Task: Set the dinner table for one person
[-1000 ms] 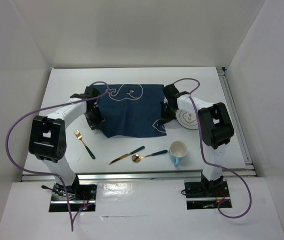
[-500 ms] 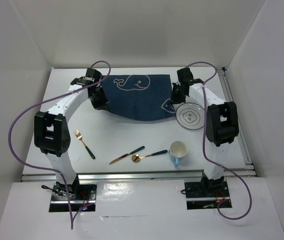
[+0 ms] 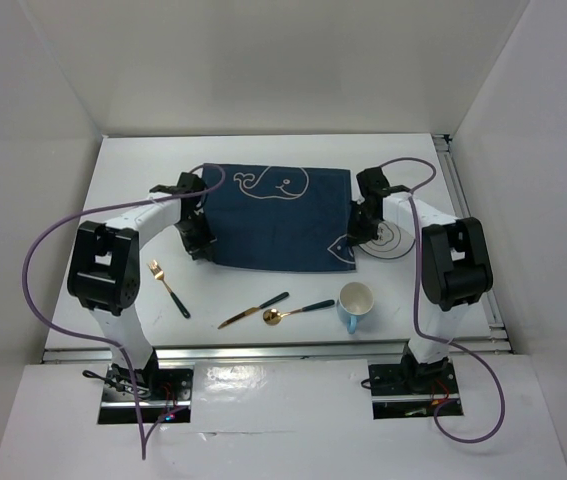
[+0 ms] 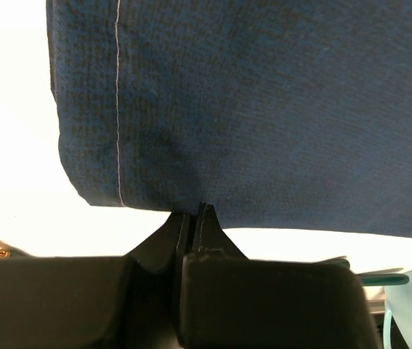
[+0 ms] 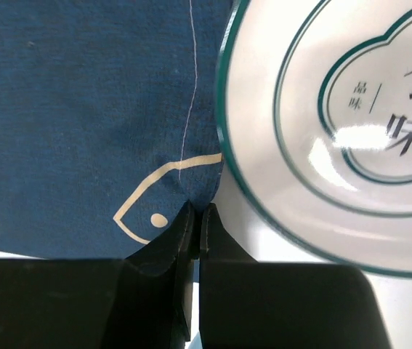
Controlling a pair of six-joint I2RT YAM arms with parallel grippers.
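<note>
A navy placemat (image 3: 278, 215) with a whale and fish print lies spread on the white dinner table (image 3: 133, 170). My left gripper (image 3: 201, 245) is shut on the mat's near left corner; in the left wrist view its fingertips (image 4: 195, 212) pinch the cloth's hem (image 4: 264, 109). My right gripper (image 3: 355, 240) is shut on the near right corner, pinching the cloth (image 5: 82, 109) beside the fish print in the right wrist view (image 5: 196, 211). A white plate with green rings (image 3: 388, 238) (image 5: 336, 123) sits right against that corner, partly hidden by the right arm.
Near the front edge lie a gold fork (image 3: 167, 286), a gold knife (image 3: 253, 310) and a gold spoon (image 3: 298, 311), all with dark handles. A light blue cup (image 3: 355, 302) stands right of the spoon. Aluminium rails run along the right and near edges.
Both arms carried the placemat toward the far side, then back toward me. It now lies wider and flatter, its right corner beside the plate.
</note>
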